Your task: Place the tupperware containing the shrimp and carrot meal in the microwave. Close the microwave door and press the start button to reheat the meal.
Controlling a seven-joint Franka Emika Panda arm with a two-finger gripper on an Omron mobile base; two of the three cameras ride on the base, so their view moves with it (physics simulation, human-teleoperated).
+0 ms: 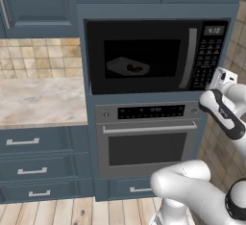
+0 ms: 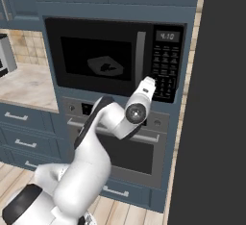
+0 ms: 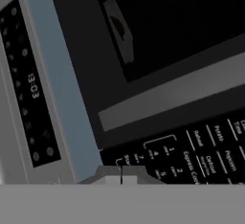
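Tupperware [image 1: 127, 67] inside microwave [image 1: 156, 56]

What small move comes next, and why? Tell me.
Probably ease the shut tool straight forward onto the keypad panel to press start. The microwave door looks closed, the tupperware sits inside behind the glass, and the fingertips hover just off the lower buttons.

1. "4:10" is read on the display [image 2: 166, 36] at the top of the microwave keypad [image 2: 165, 68], right base view.
2. On the keypad [image 3: 191, 153], hand view: "Reheat", "Potato", "Popcorn", "Express Cook"; digits 1, 2, 4, 5.
3. Oven panel [image 3: 29, 82] shows a small clock; digits clear enough to be read, hand view.
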